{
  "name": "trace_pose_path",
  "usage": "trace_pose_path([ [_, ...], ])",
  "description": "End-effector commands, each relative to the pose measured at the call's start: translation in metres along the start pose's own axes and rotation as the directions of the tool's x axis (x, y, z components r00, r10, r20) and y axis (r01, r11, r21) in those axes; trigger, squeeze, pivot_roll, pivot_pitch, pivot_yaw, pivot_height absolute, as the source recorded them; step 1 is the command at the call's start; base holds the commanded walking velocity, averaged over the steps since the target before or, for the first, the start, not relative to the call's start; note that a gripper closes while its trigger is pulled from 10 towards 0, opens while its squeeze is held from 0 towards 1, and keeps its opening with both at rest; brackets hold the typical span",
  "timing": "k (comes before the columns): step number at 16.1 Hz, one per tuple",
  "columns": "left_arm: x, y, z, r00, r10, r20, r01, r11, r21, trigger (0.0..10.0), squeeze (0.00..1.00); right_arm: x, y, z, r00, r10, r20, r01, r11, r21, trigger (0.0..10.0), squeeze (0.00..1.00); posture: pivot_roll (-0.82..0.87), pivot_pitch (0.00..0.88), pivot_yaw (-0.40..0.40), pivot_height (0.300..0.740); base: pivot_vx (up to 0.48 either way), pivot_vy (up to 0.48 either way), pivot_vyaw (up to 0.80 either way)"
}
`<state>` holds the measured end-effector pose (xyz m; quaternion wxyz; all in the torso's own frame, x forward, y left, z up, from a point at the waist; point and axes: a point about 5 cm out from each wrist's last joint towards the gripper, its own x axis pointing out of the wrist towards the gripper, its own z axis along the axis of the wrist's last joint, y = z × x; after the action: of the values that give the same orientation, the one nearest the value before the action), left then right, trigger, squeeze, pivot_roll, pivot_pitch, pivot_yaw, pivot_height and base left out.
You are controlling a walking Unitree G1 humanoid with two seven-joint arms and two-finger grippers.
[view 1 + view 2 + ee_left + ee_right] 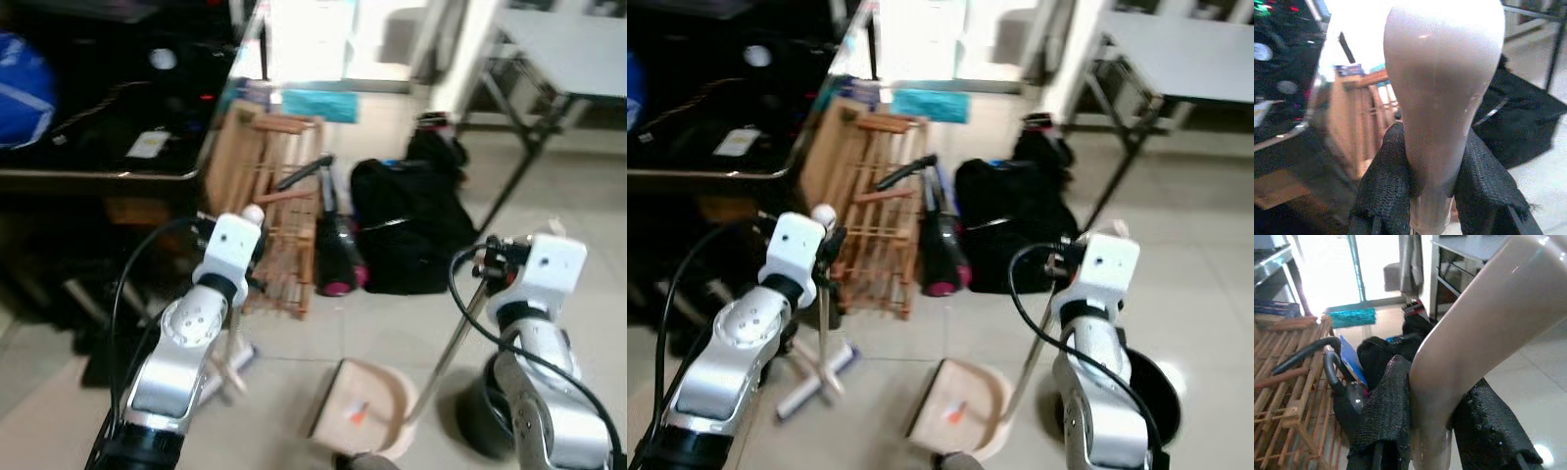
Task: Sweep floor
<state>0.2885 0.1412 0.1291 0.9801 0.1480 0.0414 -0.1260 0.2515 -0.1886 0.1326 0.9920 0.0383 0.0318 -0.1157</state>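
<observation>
My left claw [1432, 193] gripped the broom [821, 323] handle, right claw [1435, 431] gripped the dustpan [367, 411] handle, pan between them on the floor.

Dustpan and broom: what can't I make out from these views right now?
- Dustpan: an orange bit lies inside, too small and blurred to identify, eye views.
- Broom: head partly hidden behind the left arm in the left eye view.
- Left gripper and right gripper: each handle blocks the floor in its wrist view.
</observation>
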Motion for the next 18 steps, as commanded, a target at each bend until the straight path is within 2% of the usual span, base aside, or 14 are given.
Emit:
trace_pose_path([
  [1,-0.004,0.005,0.012,0.999,0.006,0.047,-0.007,1.000,0.028,10.0,0.00,-0.001,0.005,0.005,1.000,0.021,0.020,-0.021,1.000,0.001,10.0,0.00,0.01,0.000,0.003,0.740,0.000,0.000,-0.80],
  [2,-0.005,0.004,0.013,0.999,-0.008,0.053,0.006,0.999,0.039,10.0,0.00,0.000,0.005,0.003,1.000,0.018,0.016,-0.017,1.000,-0.021,10.0,0.00,0.02,0.010,0.011,0.740,0.000,0.000,-0.80],
  [4,-0.011,0.005,0.011,0.999,-0.018,0.039,0.019,0.999,-0.026,10.0,0.00,-0.001,0.006,0.003,0.999,0.033,-0.002,-0.033,0.999,-0.015,10.0,0.00,0.01,0.024,0.004,0.740,0.000,0.000,-0.80],
  [5,-0.011,0.005,0.011,0.999,-0.018,0.039,0.020,0.999,-0.030,10.0,0.00,-0.001,0.006,0.003,0.999,0.036,-0.005,-0.036,0.999,-0.014,10.0,0.00,0.01,0.026,0.001,0.740,0.000,0.000,-0.80],
  [8,-0.012,0.009,0.014,0.998,0.014,0.066,-0.017,0.999,0.043,10.0,0.00,-0.004,0.004,0.000,0.999,0.041,-0.014,-0.042,0.998,-0.051,10.0,0.00,0.01,0.037,-0.003,0.740,0.000,0.000,-0.80],
  [12,-0.009,0.012,0.018,0.995,0.031,0.090,-0.037,0.997,0.072,10.0,0.00,-0.003,0.005,0.000,0.999,0.045,-0.019,-0.046,0.997,-0.059,10.0,0.00,0.01,0.035,-0.015,0.740,0.000,0.000,-0.80],
  [15,-0.006,0.012,0.020,0.994,0.043,0.105,-0.048,0.997,0.052,10.0,0.00,0.001,0.006,0.003,0.998,0.058,-0.016,-0.059,0.996,-0.068,10.0,0.00,0.01,0.040,-0.040,0.740,0.000,0.000,-0.80],
  [18,-0.007,0.013,0.020,0.994,0.038,0.103,-0.043,0.998,0.047,10.0,0.00,0.003,0.006,0.003,0.997,0.064,-0.032,-0.065,0.997,-0.037,10.0,0.00,0.02,0.035,-0.043,0.740,0.000,0.000,-0.80],
])
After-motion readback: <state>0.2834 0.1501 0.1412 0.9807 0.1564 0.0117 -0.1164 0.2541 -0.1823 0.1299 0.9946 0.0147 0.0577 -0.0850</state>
